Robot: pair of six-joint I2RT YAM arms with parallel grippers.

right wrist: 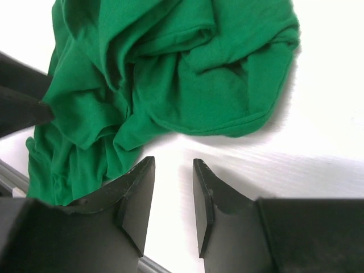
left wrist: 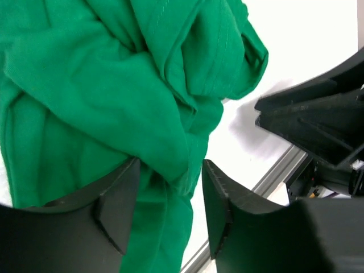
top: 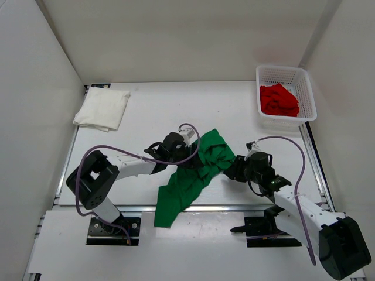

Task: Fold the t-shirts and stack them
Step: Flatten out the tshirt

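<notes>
Green t-shirt (top: 206,157) is seen crumpled at near middle of the table (top: 152,114), one end trailing over the front edge. Left gripper (left wrist: 170,165) is held with jaws apart, a fold of cloth between them, not pinched. Right gripper (right wrist: 173,164) is parted over bare table, just beside the shirt. White t-shirt (top: 102,109) is laid folded far left. Red t-shirt (top: 279,99) is bunched in the basket (top: 309,93).

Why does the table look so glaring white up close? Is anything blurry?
Left wrist view: the table is overexposed to flat white, while the green shirt is sharp, seams visible. Right wrist view: same glare, soft shadow under the shirt's edge. Top view: even light, faint shadows, nothing blurred.
</notes>
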